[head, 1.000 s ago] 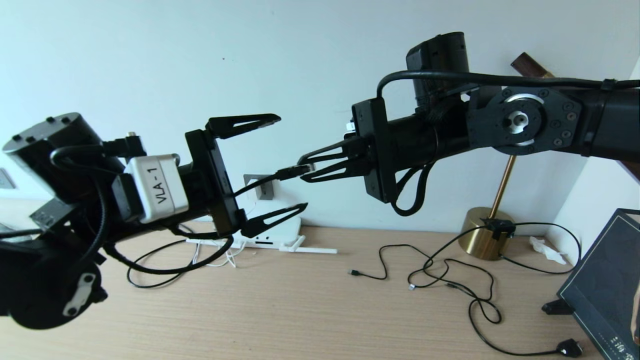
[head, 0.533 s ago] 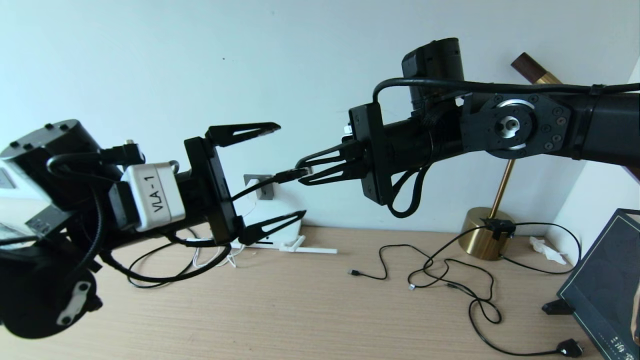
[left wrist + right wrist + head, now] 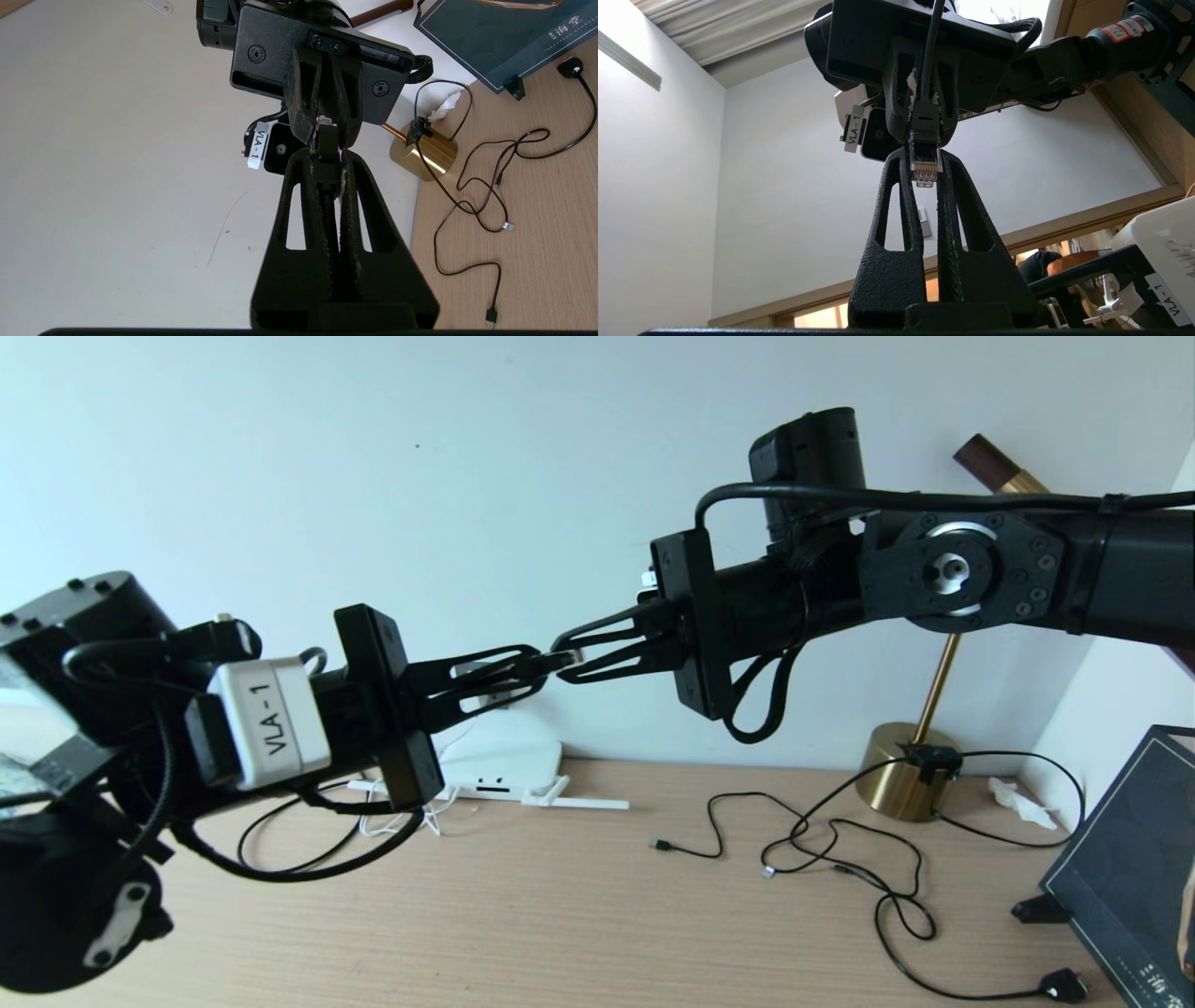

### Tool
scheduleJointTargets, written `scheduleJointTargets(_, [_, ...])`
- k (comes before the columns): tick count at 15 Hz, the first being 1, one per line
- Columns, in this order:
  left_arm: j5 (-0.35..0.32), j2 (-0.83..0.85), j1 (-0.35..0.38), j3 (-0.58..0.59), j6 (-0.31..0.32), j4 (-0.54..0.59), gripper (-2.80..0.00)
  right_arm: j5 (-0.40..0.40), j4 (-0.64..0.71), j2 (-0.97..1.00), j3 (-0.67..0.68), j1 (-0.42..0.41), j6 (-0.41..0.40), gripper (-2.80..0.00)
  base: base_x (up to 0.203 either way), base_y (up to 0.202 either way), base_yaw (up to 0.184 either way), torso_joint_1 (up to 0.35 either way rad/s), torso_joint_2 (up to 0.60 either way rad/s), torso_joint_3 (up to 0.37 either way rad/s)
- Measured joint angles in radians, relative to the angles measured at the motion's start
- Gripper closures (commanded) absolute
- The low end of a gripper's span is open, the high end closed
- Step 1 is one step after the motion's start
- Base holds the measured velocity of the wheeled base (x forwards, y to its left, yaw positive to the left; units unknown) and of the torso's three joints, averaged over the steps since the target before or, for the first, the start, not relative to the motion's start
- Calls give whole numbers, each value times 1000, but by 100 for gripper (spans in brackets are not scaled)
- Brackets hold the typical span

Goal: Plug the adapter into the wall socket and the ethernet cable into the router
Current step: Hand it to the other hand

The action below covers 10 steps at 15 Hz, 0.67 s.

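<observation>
**Both grippers clamped on the ethernet cable end, nose to nose in mid-air**

Left gripper [image 3: 523,670] reaches in from the robot's left, roughly level with a slight upward tilt, fingers [image 3: 348,186] closed on the black boot of the ethernet cable [image 3: 926,116]. Right gripper [image 3: 565,658] comes in from the opposite side, also near level, fingers [image 3: 901,186] pinched on the clear clip connector. Tips of the two grippers meet almost head-on, above the worktop [image 3: 579,915] and in front of the wall.

Cable's long axis runs along the line of both grippers, close to horizontal in the head view. Connector tip points toward the robot's right, into the right gripper; gold contacts face the right wrist camera. The cord runs back between the left fingers.

Router [image 3: 509,761] sits on the worktop against the wall, below and behind the left gripper, well apart from the connector. Thin black cables [image 3: 840,868] lie loose on the worktop further right, near a brass lamp base [image 3: 901,784].
</observation>
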Motion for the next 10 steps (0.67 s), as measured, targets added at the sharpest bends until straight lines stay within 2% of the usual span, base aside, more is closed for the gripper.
scheduleJointTargets(10, [0,-8,-2,6,0,1,0,-2,-2,-2,0,0,-7,0,0,0,0,0,0,0])
